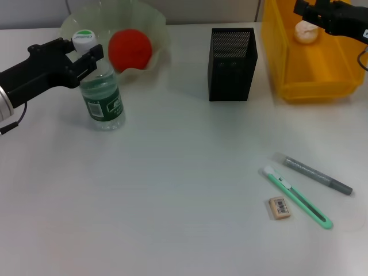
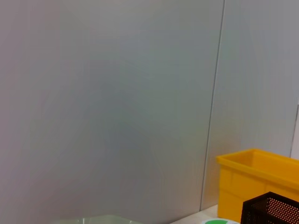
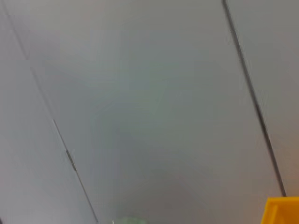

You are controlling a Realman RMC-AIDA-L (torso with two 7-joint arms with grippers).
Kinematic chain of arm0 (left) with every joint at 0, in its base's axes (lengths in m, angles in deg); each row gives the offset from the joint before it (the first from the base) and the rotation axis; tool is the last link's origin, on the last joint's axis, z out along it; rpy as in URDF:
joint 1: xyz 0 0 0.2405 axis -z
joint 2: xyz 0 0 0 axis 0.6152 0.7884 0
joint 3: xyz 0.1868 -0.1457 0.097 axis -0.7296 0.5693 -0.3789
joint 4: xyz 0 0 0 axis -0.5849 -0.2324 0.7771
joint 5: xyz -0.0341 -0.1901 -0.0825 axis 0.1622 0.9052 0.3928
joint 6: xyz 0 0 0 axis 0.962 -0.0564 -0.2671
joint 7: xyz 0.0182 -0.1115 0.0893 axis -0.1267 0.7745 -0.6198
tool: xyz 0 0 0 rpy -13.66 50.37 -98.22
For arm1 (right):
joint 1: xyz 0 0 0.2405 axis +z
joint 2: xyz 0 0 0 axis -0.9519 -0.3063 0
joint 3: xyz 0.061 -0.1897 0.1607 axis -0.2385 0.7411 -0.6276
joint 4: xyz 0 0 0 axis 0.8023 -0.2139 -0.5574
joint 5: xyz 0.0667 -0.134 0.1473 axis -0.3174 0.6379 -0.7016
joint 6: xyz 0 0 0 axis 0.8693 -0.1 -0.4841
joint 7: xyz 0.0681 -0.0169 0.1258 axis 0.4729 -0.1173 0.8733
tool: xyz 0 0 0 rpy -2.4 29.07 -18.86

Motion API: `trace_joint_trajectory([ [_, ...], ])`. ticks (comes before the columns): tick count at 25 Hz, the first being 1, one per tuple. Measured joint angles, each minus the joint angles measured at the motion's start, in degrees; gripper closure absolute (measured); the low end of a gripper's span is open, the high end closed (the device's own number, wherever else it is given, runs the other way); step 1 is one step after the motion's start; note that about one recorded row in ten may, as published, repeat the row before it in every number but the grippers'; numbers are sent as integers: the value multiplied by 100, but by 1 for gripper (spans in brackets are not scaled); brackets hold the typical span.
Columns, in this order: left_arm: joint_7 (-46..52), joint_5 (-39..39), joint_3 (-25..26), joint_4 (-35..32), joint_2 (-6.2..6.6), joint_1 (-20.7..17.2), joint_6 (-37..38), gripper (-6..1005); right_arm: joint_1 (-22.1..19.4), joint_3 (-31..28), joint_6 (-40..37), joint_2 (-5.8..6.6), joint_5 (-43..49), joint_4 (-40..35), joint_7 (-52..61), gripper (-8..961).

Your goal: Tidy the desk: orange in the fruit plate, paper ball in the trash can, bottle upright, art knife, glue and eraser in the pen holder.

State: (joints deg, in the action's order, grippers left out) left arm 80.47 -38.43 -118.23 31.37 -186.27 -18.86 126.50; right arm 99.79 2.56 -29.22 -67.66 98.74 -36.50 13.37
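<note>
Eraser (image 1: 279,207) nearest, barcode sticker on top, unreadable. Beside it green art knife (image 1: 297,196), then grey glue pen (image 1: 317,174). Left gripper (image 1: 86,56) clamped on upright bottle (image 1: 102,95) neck; green label, writing illegible. Black mesh pen holder (image 1: 232,64) mid-desk. Orange (image 1: 130,49) in fruit plate (image 1: 150,20). Paper ball (image 1: 306,31) in yellow trash can (image 1: 313,75); right gripper (image 1: 307,12) above, fingers open.

Even, bright light; soft shadows; wrist views hazy

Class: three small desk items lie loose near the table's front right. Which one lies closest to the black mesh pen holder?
The grey glue pen. It lies farther back than the green art knife and the eraser, so nearest the pen holder.
</note>
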Motion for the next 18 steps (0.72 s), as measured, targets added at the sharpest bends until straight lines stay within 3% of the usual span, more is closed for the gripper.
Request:
trace_joint_trajectory([
  [4,-50,6,15,23,-9,-10,-23,559,32,29,-613,155,272,-208,327,271],
  [8,-50,69,32,31,-14,-13,-22,559,120,32,-1633,289,1201,-857,1098,272],
  [13,-50,93,31,32,-13,18,89,542,472,97,-2740,236,2964,-1753,2518,273],
  [18,-34,206,31,2,-11,40,293,499,781,833,-3414,135,4589,-2514,3966,274],
])
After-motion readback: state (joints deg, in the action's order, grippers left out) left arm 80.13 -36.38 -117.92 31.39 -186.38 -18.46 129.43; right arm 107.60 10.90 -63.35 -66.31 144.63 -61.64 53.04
